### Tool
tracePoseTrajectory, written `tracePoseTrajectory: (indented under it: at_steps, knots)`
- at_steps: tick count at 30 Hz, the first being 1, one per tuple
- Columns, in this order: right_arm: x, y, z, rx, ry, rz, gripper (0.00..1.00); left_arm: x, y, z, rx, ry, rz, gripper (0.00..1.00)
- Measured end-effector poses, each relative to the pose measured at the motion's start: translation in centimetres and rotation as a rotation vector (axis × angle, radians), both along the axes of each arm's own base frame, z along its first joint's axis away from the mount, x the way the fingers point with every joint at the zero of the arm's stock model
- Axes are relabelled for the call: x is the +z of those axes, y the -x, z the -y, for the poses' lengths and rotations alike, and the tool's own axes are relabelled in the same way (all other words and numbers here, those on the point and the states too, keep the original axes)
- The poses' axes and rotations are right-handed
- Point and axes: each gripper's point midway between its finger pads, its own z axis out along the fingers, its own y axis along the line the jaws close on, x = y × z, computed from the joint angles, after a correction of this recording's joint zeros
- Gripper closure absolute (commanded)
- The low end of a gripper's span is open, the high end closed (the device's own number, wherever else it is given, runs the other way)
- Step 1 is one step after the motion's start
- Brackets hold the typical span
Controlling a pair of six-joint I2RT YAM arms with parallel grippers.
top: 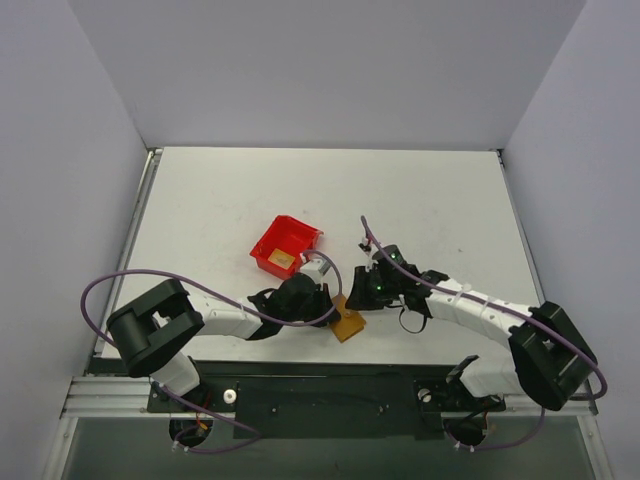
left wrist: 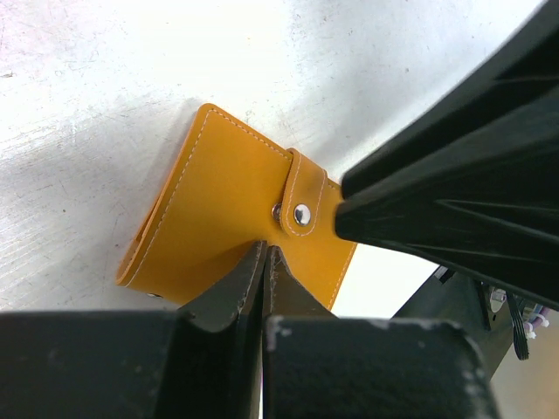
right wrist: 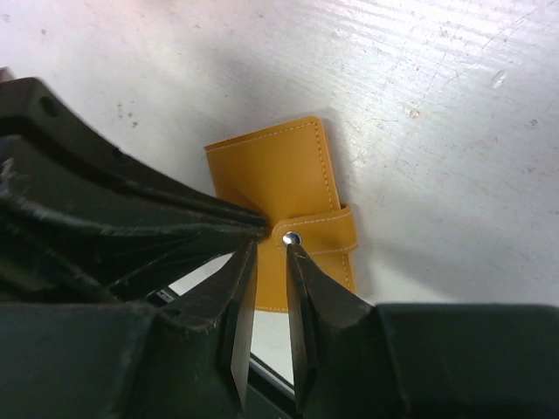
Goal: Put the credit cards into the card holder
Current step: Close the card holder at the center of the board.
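The card holder [top: 347, 323] is an orange-tan wallet lying closed on the table near the front edge, its tab unsnapped. It also shows in the left wrist view [left wrist: 223, 205] and the right wrist view [right wrist: 279, 170]. My left gripper [left wrist: 265, 249] is shut and empty, its tips just over the wallet's near edge. My right gripper [right wrist: 272, 246] is open by a narrow gap, with one fingertip [right wrist: 293, 249] at the snap button. A tan flat card [top: 283, 260] lies in the red bin.
The red plastic bin [top: 270, 243] stands just behind the left gripper [top: 322, 297]. The right gripper [top: 360, 293] crowds the wallet from the right. The table's front edge and the black mounting rail [top: 330, 395] lie right below the wallet.
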Motion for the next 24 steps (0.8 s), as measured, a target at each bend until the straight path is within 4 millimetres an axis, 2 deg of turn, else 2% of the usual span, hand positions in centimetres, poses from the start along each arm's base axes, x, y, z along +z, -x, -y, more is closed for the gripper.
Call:
tracePoseTrajectory:
  at_steps: [5,24]
  knots:
    - [1.5,-0.1,0.3,-0.009,-0.037,0.062,0.84,0.0,0.0,0.0,0.000,0.000,0.000,0.98]
    - [-0.5,0.1,0.4,-0.009,0.003,0.016,0.85,-0.1,0.0,0.0,-0.001,0.000,-0.001,0.98]
